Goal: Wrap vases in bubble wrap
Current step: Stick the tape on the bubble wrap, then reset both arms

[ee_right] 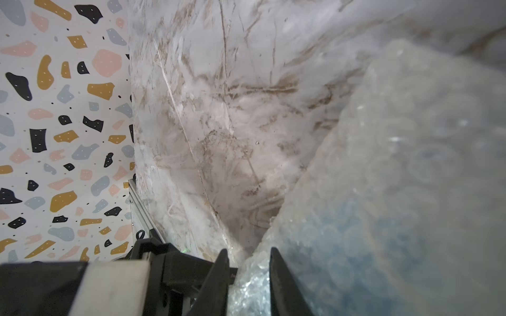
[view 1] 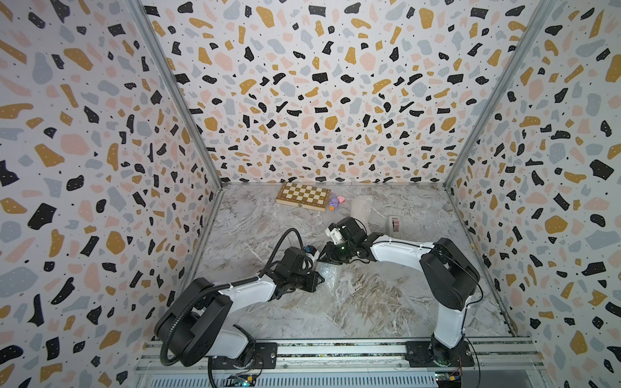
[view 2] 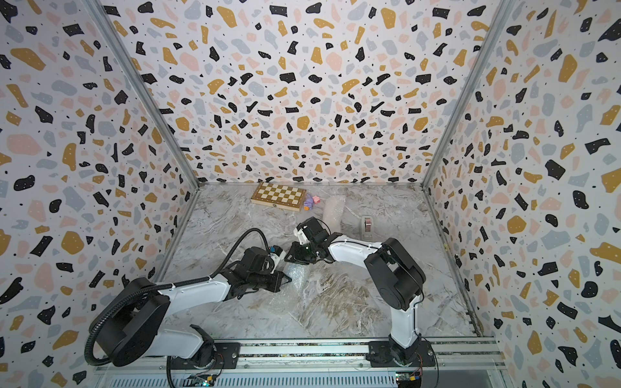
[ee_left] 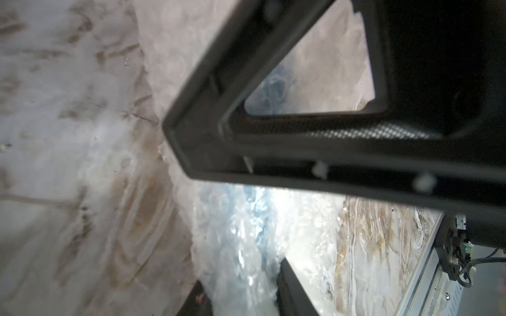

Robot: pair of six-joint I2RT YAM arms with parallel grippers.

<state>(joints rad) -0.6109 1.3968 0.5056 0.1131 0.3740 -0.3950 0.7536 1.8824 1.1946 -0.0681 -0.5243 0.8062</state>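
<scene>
Both left gripper [ee_left: 241, 273] and right gripper [ee_right: 249, 251] were clamped on the bubble wrap [ee_right: 410, 136], evidently to hold it drawn over the light blue vase [ee_right: 356, 240].

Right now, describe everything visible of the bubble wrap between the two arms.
The bubble wrap is a clear, whitish, crinkly sheet dotted with round bubbles, bunched on the marble table. A light blue shape shows through it. The right end effector pinches a gathered edge; the left end effector reaches its other side, grip unclear.
</scene>
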